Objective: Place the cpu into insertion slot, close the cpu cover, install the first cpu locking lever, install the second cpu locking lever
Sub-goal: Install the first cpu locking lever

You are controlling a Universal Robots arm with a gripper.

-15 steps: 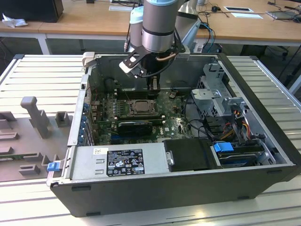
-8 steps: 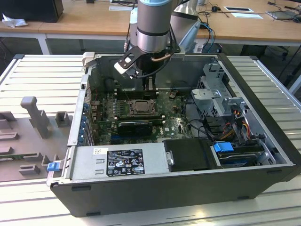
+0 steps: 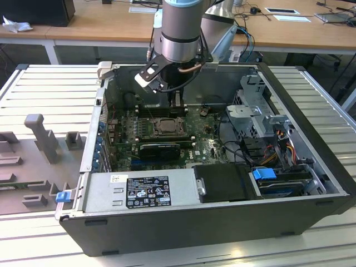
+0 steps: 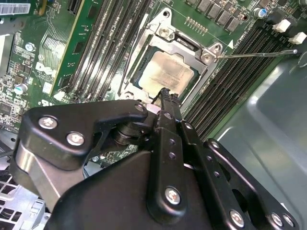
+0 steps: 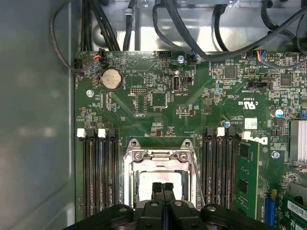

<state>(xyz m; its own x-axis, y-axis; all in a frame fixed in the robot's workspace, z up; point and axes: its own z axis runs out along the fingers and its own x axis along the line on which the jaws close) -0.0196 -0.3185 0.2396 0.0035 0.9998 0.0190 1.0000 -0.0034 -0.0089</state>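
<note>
I'm hovering the end effector (image 5: 163, 188), fingers closed and empty, over the cpu (image 4: 165, 74) in the insertion slot (image 3: 165, 127), with the cpu cover (image 5: 156, 154) lying down.

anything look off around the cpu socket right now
A thin metal locking lever juts sideways from a corner of the insertion slot across the memory slots instead of lying along the frame, so it looks unlatched. The cpu sits flat and square; nothing else stands out.
</note>
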